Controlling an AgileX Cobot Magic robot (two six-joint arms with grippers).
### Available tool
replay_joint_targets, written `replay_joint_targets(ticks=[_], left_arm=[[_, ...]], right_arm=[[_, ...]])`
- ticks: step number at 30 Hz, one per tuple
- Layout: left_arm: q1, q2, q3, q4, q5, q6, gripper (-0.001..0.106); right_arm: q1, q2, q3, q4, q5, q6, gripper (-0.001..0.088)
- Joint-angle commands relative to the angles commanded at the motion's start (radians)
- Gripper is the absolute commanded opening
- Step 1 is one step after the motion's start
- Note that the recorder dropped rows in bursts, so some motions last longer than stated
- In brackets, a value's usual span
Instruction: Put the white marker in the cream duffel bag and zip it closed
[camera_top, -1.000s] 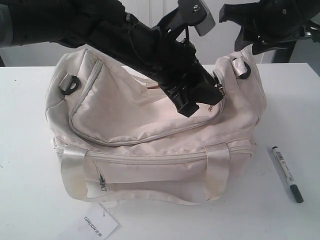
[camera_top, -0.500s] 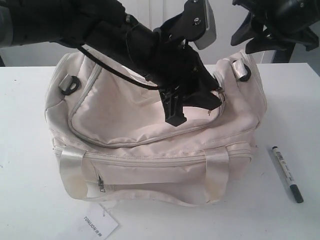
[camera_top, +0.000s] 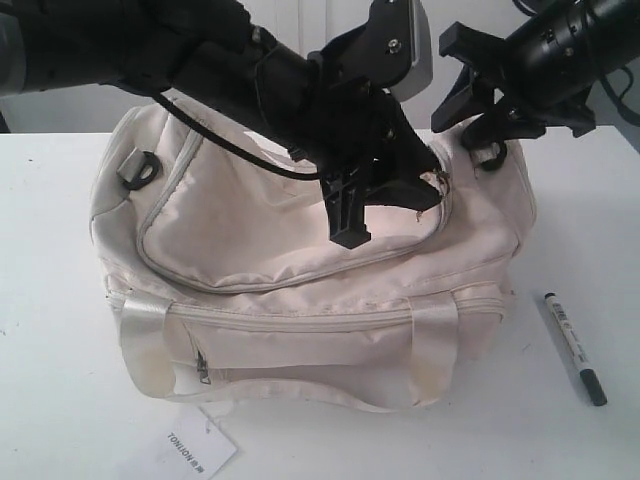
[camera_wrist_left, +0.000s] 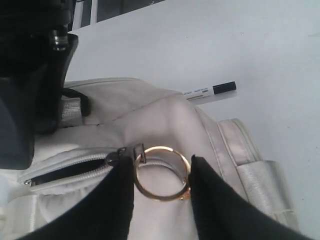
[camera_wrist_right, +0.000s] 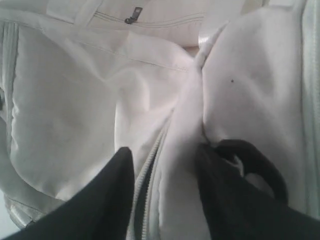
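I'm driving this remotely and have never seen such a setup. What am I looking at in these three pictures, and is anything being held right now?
Two black robot arms, each ending in a gripper. The wide picture shows part of the table; the other two come from a camera on each wrist. On the table lie a cream duffel bag, its paper tag and the marker, beside the bag, not yet inside. The left gripper is shut, with the zipper's gold ring at its fingertips; whether it holds the ring, I cannot tell. The right gripper stands open astride a fold at the bag's end.
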Motion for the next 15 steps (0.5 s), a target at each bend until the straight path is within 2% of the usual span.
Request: replay_joint_targets(ticks=[2, 8, 10, 12, 13, 15], left_arm=[[0.0, 0.0, 0.0, 0.0, -0.001, 0.0, 0.0], [0.0, 0.0, 0.0, 0.0, -0.001, 0.0, 0.0], [0.0, 0.0, 0.0, 0.0, -0.003, 0.0, 0.0], [0.0, 0.0, 0.0, 0.0, -0.003, 0.0, 0.0], [0.0, 0.0, 0.0, 0.0, -0.003, 0.0, 0.0], [0.0, 0.0, 0.0, 0.0, -0.003, -0.004, 0.0]], right_arm=[[0.006, 0.0, 0.015, -0.003, -0.01, 0.0, 0.0528], [0.011, 0.041, 0.033, -0.029, -0.009, 0.02, 0.0527], [0.011, 0.054, 0.033, -0.036, -0.002, 0.02, 0.0492], [0.011, 0.055, 0.033, -0.036, 0.002, 0.02, 0.0332], [0.011, 0.055, 0.033, -0.034, 0.005, 0.02, 0.02], [0.011, 0.055, 0.033, -0.029, -0.002, 0.02, 0.0023]])
